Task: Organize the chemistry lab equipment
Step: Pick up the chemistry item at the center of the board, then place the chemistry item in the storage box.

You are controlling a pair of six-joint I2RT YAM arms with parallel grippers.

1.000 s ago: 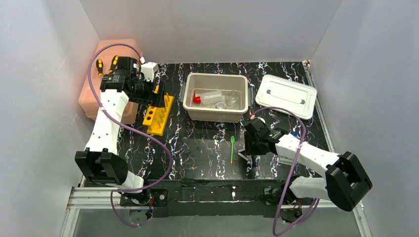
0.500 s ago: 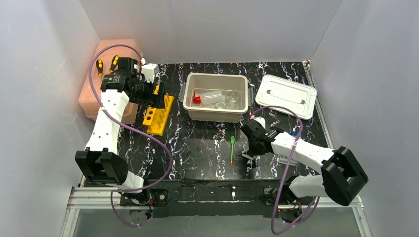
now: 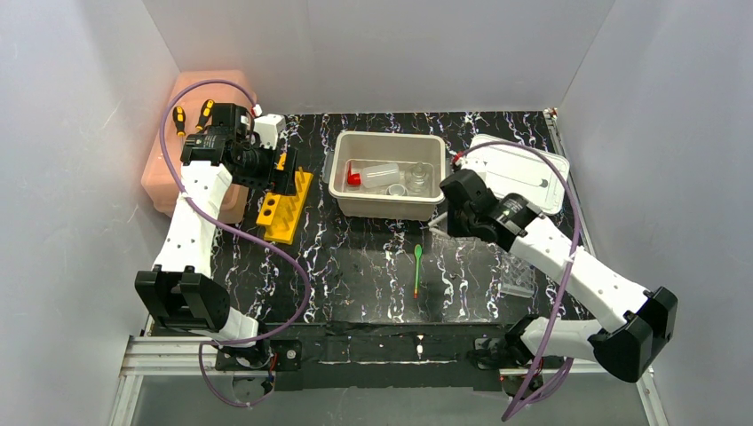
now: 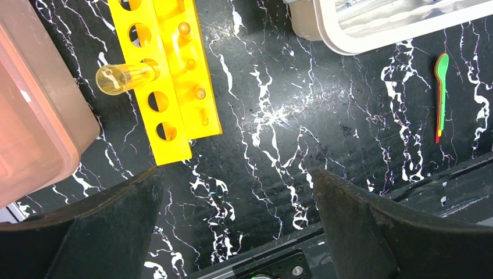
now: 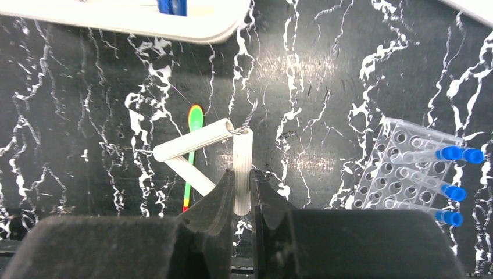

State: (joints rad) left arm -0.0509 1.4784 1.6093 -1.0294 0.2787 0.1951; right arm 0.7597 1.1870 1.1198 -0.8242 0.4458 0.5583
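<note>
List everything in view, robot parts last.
cream plastic tub: 1, cream, back centre.
red-capped white squeeze bottle: 1, white, in tub.
clear glass flask: 1, clear, in tub.
white flat lid: 1, white, right of tub.
green plastic spoon: 1, green, front of tub.
yellow slotted tube rack: 1, yellow, left of tub.
clear tube: 1, clear, in yellow rack.
translucent pink box: 1, pink, far left.
black-and-yellow-handled screwdrivers: 2, on pink box.
clear rack of blue-capped tubes: 1, clear, front right.
white rod triangle: 1, white, in right gripper.
left gripper: 1, black, open, near yellow rack.
right gripper: 1, black, shut on triangle.
</note>
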